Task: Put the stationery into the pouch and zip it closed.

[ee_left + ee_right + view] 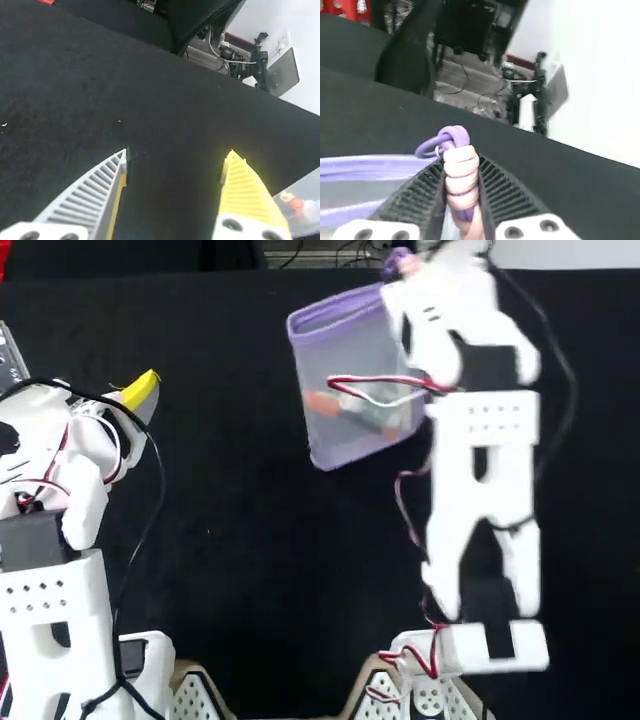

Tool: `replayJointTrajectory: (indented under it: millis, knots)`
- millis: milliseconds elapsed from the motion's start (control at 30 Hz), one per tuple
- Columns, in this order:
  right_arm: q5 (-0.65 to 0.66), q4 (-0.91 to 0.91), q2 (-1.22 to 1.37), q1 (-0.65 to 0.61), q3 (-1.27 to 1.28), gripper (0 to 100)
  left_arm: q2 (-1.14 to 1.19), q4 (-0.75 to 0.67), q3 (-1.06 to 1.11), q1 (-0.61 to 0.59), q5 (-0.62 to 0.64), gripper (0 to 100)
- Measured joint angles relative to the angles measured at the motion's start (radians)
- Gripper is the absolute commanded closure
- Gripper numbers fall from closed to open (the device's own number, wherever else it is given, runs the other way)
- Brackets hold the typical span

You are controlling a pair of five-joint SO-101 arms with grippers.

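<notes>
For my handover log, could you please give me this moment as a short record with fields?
pouch: clear with purple trim, tilted, hanging by its zip pull
contents: stationery visible inside
right gripper: fingers shut on the zip pull
left gripper: fingers open, empty, above the table
zip: cannot tell whether fully closed
</notes>
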Motion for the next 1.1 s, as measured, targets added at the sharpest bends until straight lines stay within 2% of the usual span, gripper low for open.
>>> replayJointTrajectory:
  millis: [167, 267, 467, 700, 933, 1100]
  knots:
    - [-0.008, -0.118, 0.086, -0.138, -0.025, 98.8, 0.0, -0.002, 0.0, -0.002, 0.0, 70]
    - [-0.083, -0.147, 0.095, -0.186, -0.025, 98.8, 0.0, -0.002, 0.0, -0.012, 0.0, 70]
    - [-0.176, -0.12, 0.095, -0.233, -0.035, 98.8, 0.0, -0.002, 0.0, -0.086, 0.0, 70]
    - [-0.18, -0.038, 0.092, -0.427, -0.049, 98.8, 0.0, -0.002, 0.0, -0.109, 0.0, 70]
    - [-0.175, 0.063, 0.092, -0.605, -0.017, 98.8, 0.0, -0.018, -0.009, -0.29, 0.0, 70]
    - [-0.092, 0.221, 0.091, -0.66, 0.043, 98.8, 0.0, -0.018, -0.014, -0.397, 0.0, 70]
